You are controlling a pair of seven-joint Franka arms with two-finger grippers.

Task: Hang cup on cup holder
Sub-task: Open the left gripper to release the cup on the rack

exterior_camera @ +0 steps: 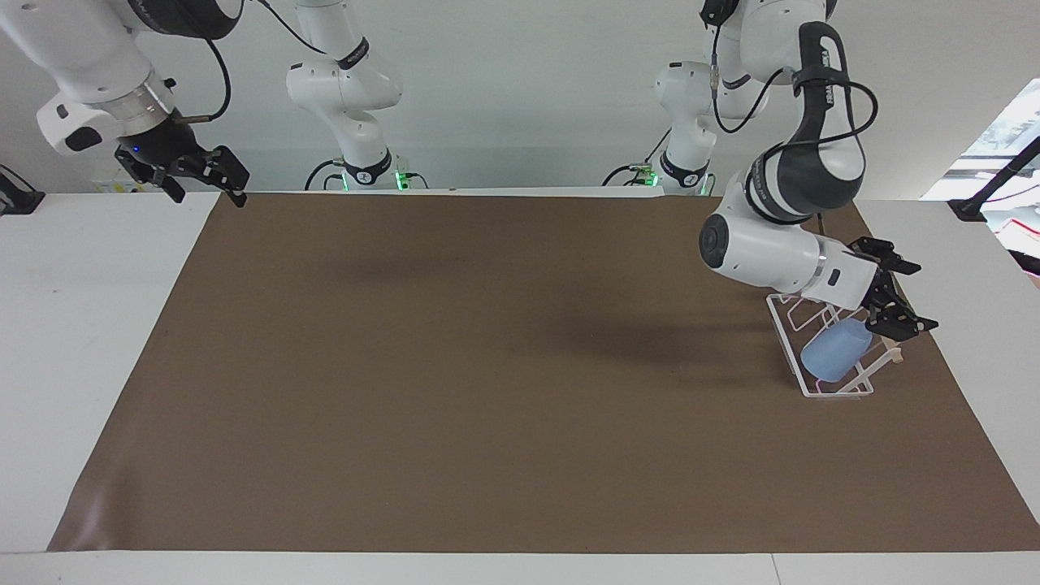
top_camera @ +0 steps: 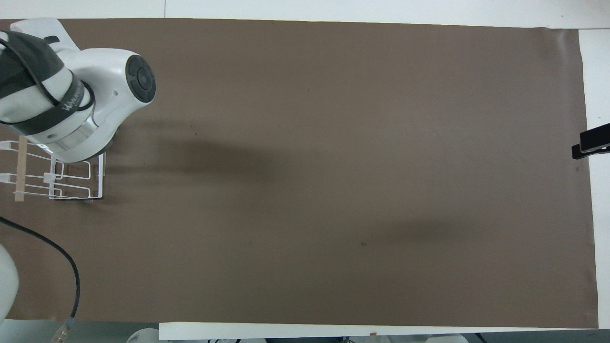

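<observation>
The right pincer hangs in the air over the surface, about midway between its front and back, at the right arm's end, where that arm waits; its fingers stand wide apart and hold nothing. The brown mat covers most of the surface. Toward the left arm's end of the mat stands the cup holder, its white wire base on the mat and its wooden dowel running across the top. The left pincer is raised over the cup holder, spread wide and gripping nothing. The light-blue cup hangs tilted on 1 of the holder's prongs, at the end of the rack farther from the robots.
</observation>
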